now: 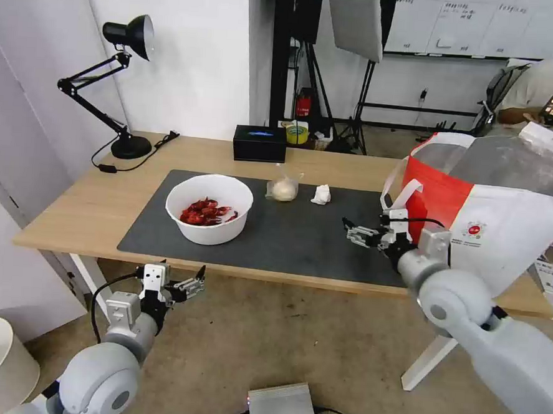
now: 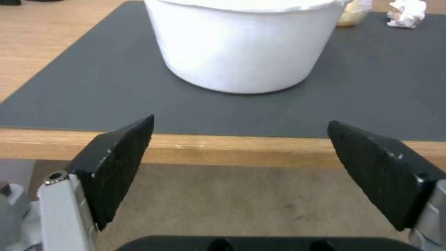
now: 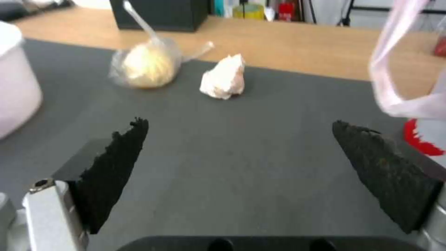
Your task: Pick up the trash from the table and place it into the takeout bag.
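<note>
Three pieces of trash sit on the mat: bowl point(image 1: 209, 208), small bag point(image 1: 283, 189), tissue point(image 1: 321, 195). Right gripper point(image 1: 357, 232) hovers over the mat beside the takeout bag point(image 1: 494, 214), spread wide and empty (apparently facing the tissue). Left gripper point(image 1: 190, 284) waits just off the table's front edge, likewise wide and empty.

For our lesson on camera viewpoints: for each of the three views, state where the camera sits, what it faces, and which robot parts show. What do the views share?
Head view: looks down on the table; both arms show, right claw over the mat.
Left wrist view: off the table's front edge, faces the white bowl; open left claw.
Right wrist view: above the mat, faces the crumpled tissue; open claw.
Shared: all show the tissue and small clear bag.
</note>
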